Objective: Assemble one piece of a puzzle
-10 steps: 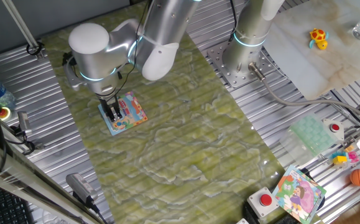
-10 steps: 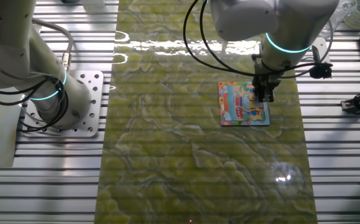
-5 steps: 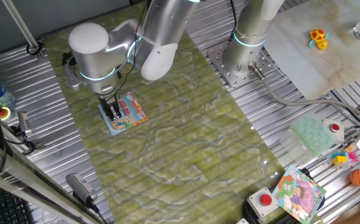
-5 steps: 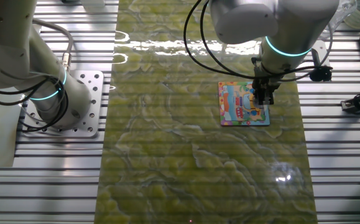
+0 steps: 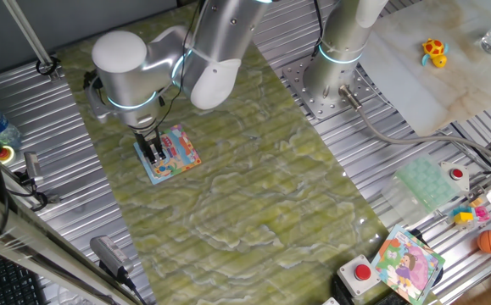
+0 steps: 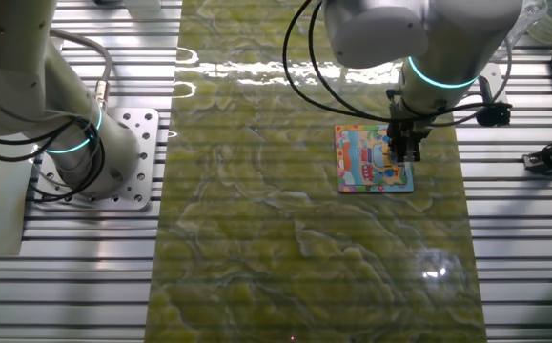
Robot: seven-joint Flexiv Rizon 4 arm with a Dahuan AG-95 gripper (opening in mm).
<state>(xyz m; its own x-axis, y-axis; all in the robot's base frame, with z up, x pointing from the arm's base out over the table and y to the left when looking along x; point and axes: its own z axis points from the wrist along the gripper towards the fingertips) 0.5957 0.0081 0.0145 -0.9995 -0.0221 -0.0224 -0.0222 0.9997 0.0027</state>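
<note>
The puzzle (image 6: 374, 159) lies under our gripper (image 6: 407, 152), poised at its edge for seating; we cannot tell whether the narrowly set fingers hold the piece.

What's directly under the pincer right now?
The puzzle lies flat on the green mat, and the pincer stands over its edge. The fingers cover that spot in both views, so the piece and its slot cannot be seen.

Silver arm (image 5: 220, 42) — cyan rings, black fingers (image 5: 155, 153)
</note>
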